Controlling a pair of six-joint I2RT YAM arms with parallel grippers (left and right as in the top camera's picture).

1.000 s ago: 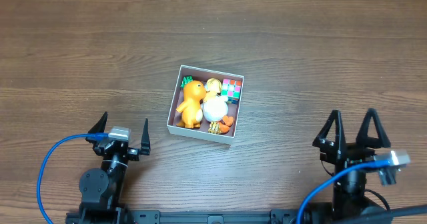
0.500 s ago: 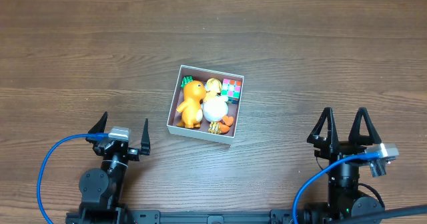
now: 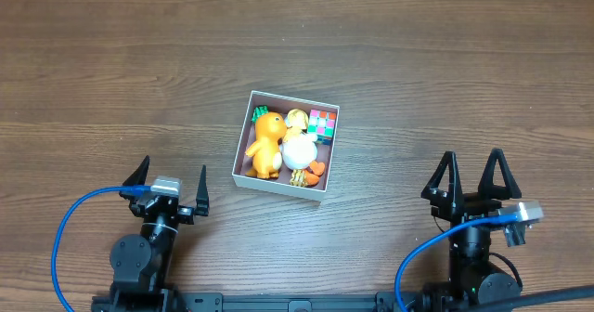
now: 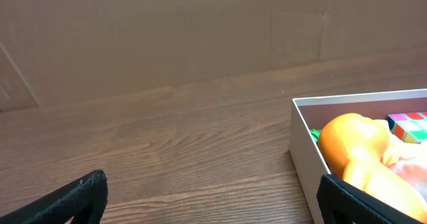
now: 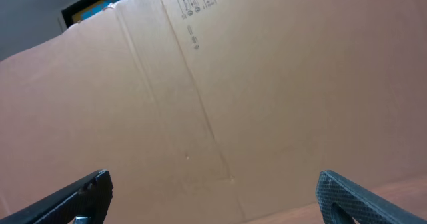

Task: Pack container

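The container (image 3: 240, 160), a square white-walled box, sits at the middle of the wooden table. Inside lie an orange dinosaur toy (image 3: 266, 145), a white and yellow duck toy (image 3: 298, 146), a colourful cube (image 3: 323, 123) and small orange pieces (image 3: 316, 171). In the left wrist view the container's white wall (image 4: 305, 157) and the orange toy (image 4: 357, 151) show at the right. My left gripper (image 3: 171, 182) is open and empty near the front left. My right gripper (image 3: 471, 174) is open and empty near the front right, facing a cardboard wall (image 5: 213, 97).
A brown cardboard wall (image 4: 167, 37) stands behind the table. Blue cables (image 3: 70, 228) run from both arm bases at the front edge.
The right arm has moved slightly to the left and down, its gripper still open. The left arm and the container have not moved.
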